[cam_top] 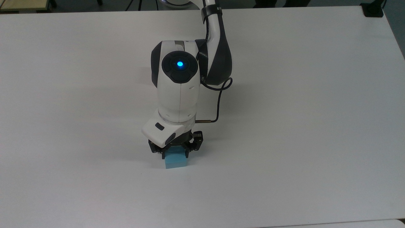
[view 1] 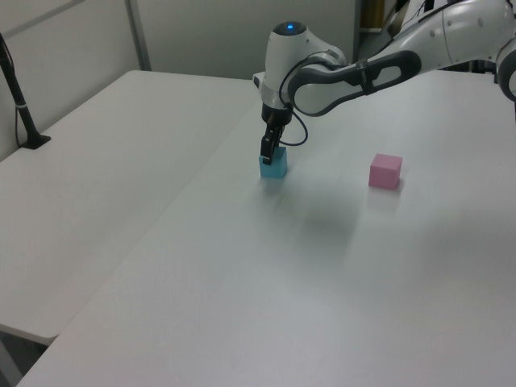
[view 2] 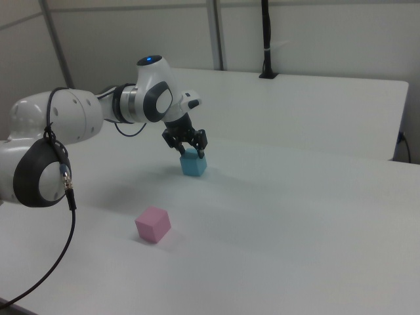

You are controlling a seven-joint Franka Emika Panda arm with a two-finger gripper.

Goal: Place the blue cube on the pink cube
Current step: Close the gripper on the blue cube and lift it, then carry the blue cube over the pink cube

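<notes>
Straddling the small sky-blue matte cube [view 1: 273, 164] on the white bench [view 1: 242, 266], the gripper [cam_top: 176, 154] had its jaws pinching the cube's two sides, probably to lift it. The small pastel pink matte cube [view 1: 385, 171] stood well apart, to the left view's right.

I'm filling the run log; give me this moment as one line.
phase: grasp | gripper: shut on blue cube | cube on table | pink cube: apart, bare | stack: not done

Lab: bare white tables [view 1: 121, 185], grey partition walls [view 2: 315, 33], robot arm [view 2: 98, 111]
</notes>
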